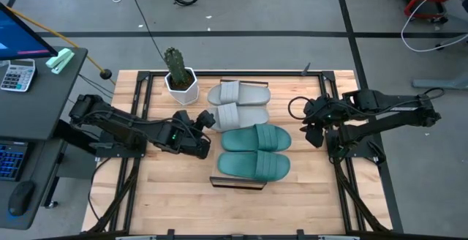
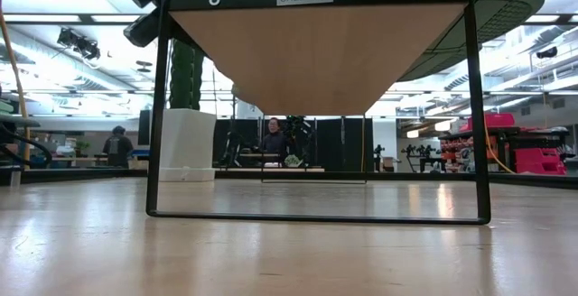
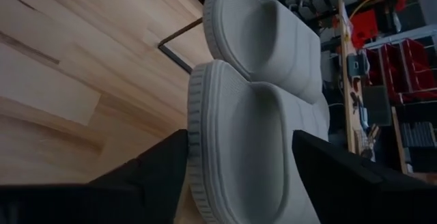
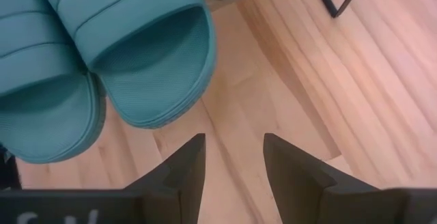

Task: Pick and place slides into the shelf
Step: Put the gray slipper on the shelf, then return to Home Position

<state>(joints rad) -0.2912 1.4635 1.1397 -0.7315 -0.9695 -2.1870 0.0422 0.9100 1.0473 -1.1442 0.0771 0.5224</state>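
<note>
High view: four slides lie side by side on shelf (image 1: 235, 184); two grey slides (image 1: 239, 103) toward cactus pot (image 1: 180, 81), two teal slides (image 1: 256, 152) nearer shelf's front rail. Left gripper (image 1: 207, 121) at end of nearer grey slide (image 3: 252, 149), fingers (image 3: 160, 166) spread above sole, not clamped. Right gripper (image 4: 232, 159) parted, empty, over bare tabletop (image 4: 273, 87) just beside teal toes. Judgement: moulded foam, light, slightly yielding, matte rather than slippery; best hold across sole edges or wide strap.
</note>
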